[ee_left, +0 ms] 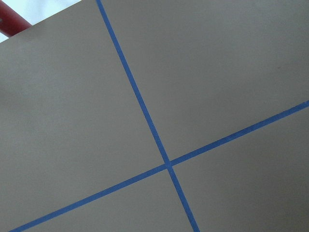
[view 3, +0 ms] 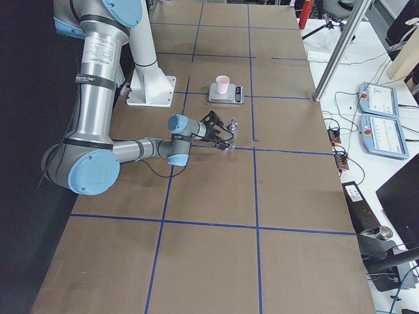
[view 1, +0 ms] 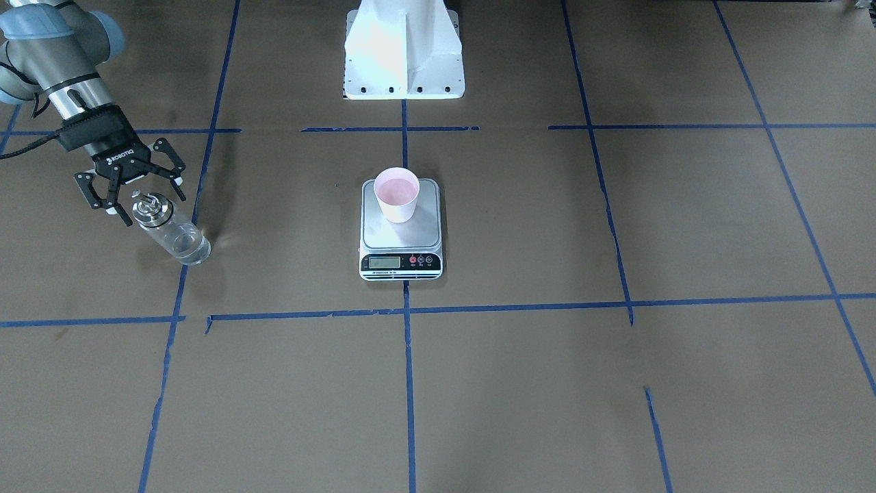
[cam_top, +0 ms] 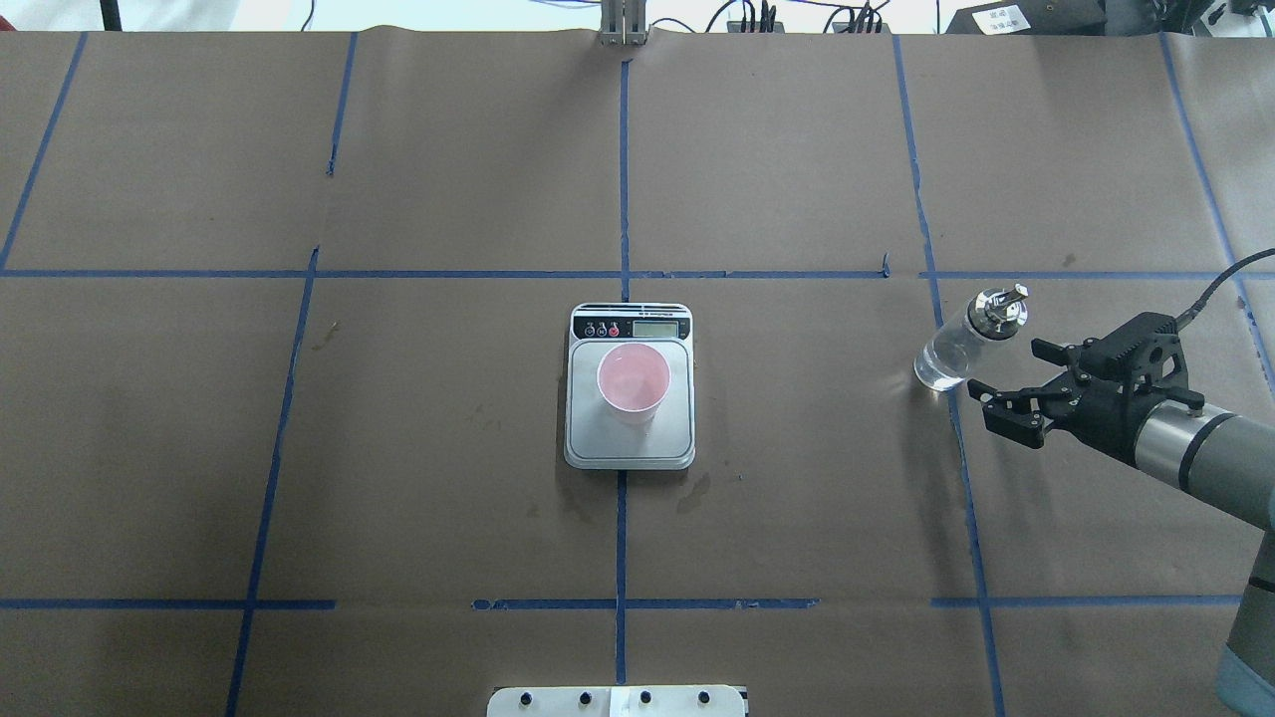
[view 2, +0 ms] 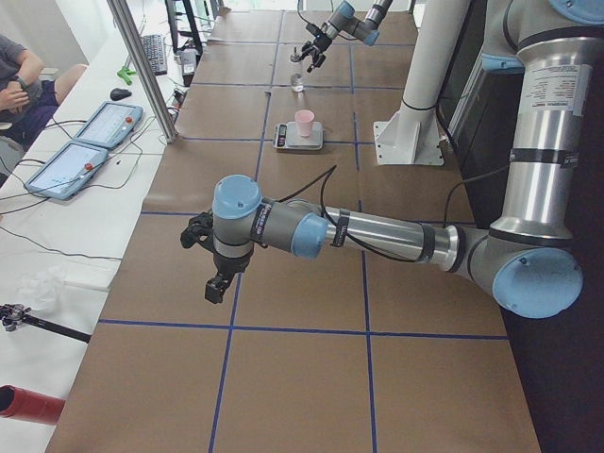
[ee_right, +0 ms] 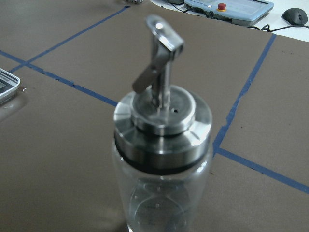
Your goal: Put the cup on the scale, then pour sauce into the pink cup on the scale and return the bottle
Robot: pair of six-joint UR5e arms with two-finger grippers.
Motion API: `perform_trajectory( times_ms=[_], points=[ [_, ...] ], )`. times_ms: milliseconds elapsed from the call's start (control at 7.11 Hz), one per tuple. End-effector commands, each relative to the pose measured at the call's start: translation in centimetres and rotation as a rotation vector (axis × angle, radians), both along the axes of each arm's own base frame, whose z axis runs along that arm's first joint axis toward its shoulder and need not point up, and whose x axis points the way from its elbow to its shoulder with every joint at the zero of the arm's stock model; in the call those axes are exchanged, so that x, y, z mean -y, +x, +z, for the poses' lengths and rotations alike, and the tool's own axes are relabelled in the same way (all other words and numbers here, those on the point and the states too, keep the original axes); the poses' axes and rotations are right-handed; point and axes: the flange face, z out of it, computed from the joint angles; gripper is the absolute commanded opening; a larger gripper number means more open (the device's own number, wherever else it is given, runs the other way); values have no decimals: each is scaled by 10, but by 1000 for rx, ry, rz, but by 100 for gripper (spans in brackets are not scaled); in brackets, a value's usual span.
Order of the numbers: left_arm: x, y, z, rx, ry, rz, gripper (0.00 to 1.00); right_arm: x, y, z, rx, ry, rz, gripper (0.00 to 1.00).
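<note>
The pale pink cup stands upright on the silver platform of the scale at the table's middle; both also show in the overhead view, the cup and the scale. The clear glass bottle with its silver cap and spout stands on the table at the robot's right. My right gripper is open, just behind the bottle's cap, not closed on it. The right wrist view shows the bottle close ahead. My left gripper hangs over bare table far left; it is open.
The white robot base stands behind the scale. Blue tape lines grid the brown table cover. Operator tablets lie on a side table beyond the far edge.
</note>
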Motion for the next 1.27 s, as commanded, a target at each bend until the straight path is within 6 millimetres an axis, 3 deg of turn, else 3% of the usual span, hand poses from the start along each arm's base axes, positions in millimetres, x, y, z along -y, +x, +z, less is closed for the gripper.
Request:
perform_trajectory(
  times_ms=[0, 281, 704, 985, 1126],
  points=[
    [0, 0, 0, 0, 0, 0, 100, -22, 23, 13, -30, -45, -77, 97],
    [0, 0, 0, 0, 1, 0, 100, -44, 52, -3, -16, -61, -135, 97],
    [-1, 0, 1, 0, 0, 0, 100, -52, 73, 0, -34, -81, -140, 97],
    [-1, 0, 1, 0, 0, 0, 100, -36, 110, 3, -44, -196, -177, 97],
    [-1, 0, 0, 0, 1, 0, 100, -35, 119, 7, -43, -244, -206, 97]
  ],
)
